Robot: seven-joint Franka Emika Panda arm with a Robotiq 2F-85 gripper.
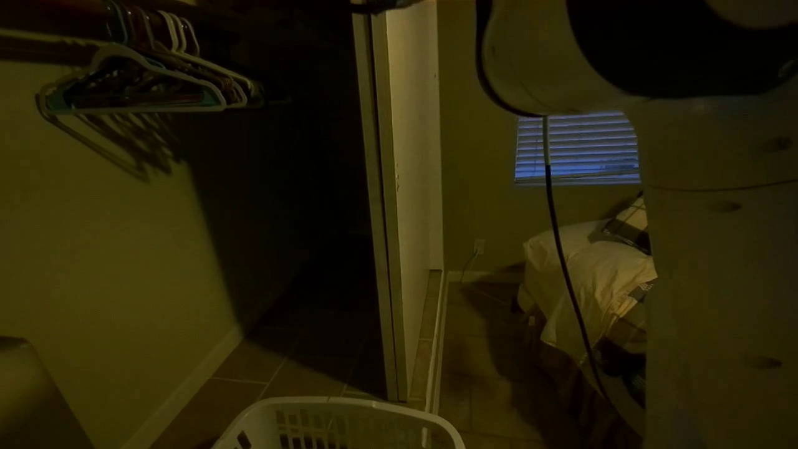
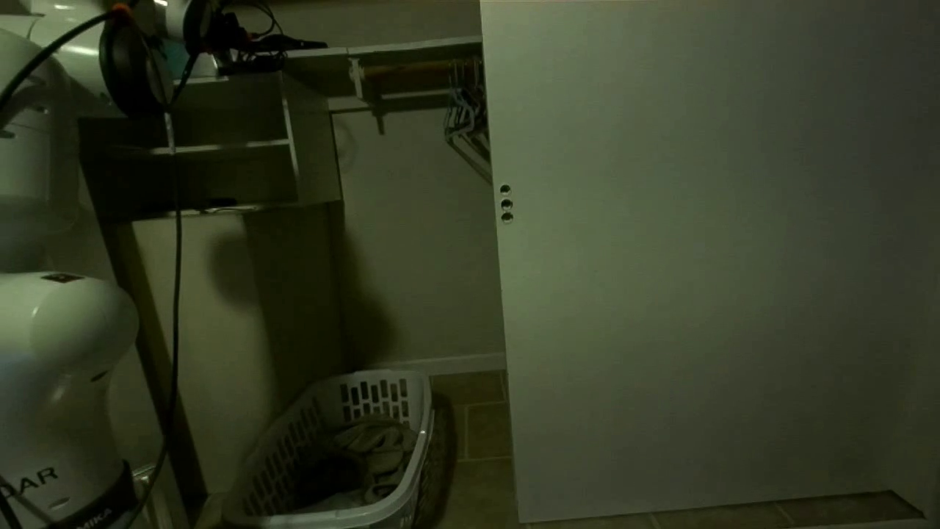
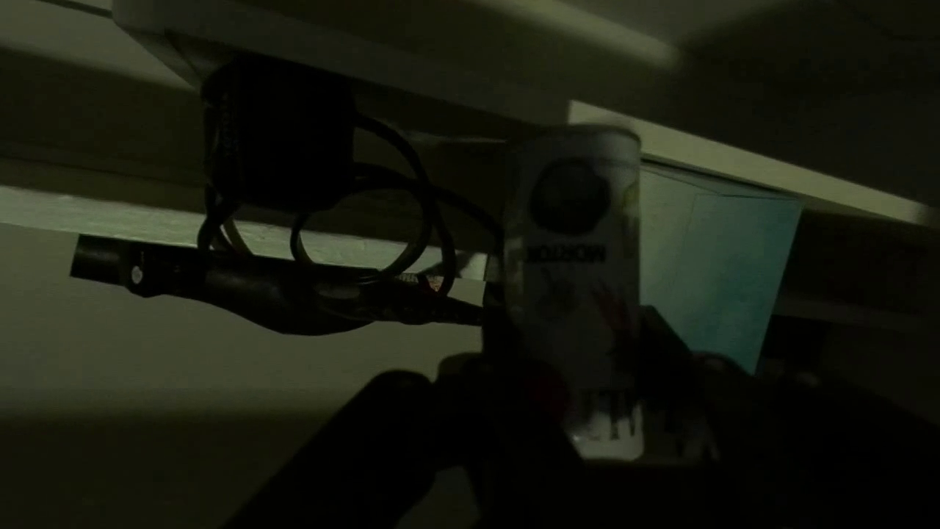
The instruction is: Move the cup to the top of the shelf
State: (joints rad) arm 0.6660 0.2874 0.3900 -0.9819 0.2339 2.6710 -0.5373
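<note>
No plain cup shows. In the wrist view a white printed canister (image 3: 573, 257) stands between my fingers, its lettering upside down in the picture. My gripper (image 3: 580, 345) is dark, with a finger against each side of the canister, and looks shut on it. The cubby shelf (image 2: 312, 147) hangs on the closet wall in an exterior view, and a pale board edge (image 3: 720, 169) shows behind the canister in the wrist view. In that exterior view my wrist is near the shelf top among dark things, and the canister cannot be made out there.
Close to the canister are a black box (image 3: 279, 132) with looped cords, a long black tool (image 3: 294, 294) and a teal box (image 3: 734, 264). A laundry basket (image 2: 422, 448) stands on the floor below. Hangers (image 2: 464, 117) and a white sliding door (image 2: 705, 257) are to its right.
</note>
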